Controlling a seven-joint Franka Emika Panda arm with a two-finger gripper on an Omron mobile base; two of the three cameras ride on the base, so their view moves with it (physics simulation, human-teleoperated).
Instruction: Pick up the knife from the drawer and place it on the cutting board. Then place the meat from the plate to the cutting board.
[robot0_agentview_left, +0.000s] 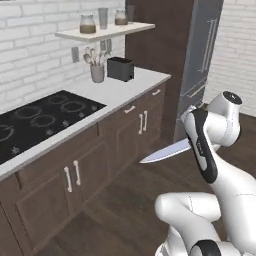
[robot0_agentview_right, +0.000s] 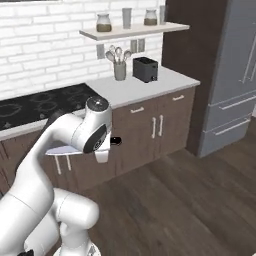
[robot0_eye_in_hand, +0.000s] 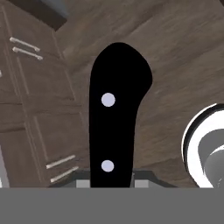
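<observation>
My gripper (robot0_eye_in_hand: 111, 183) is clenched on the knife (robot0_agentview_left: 165, 152), which I see carried in the air beside the cabinet doors (robot0_agentview_left: 75, 180).

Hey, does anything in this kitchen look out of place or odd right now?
Only the knife: it is in the air above the wood floor, held by its dark handle in the shut jaws, blade pointing out sideways toward the lower cabinets. The jars, utensil holder and toaster stand upright and tidy.
</observation>
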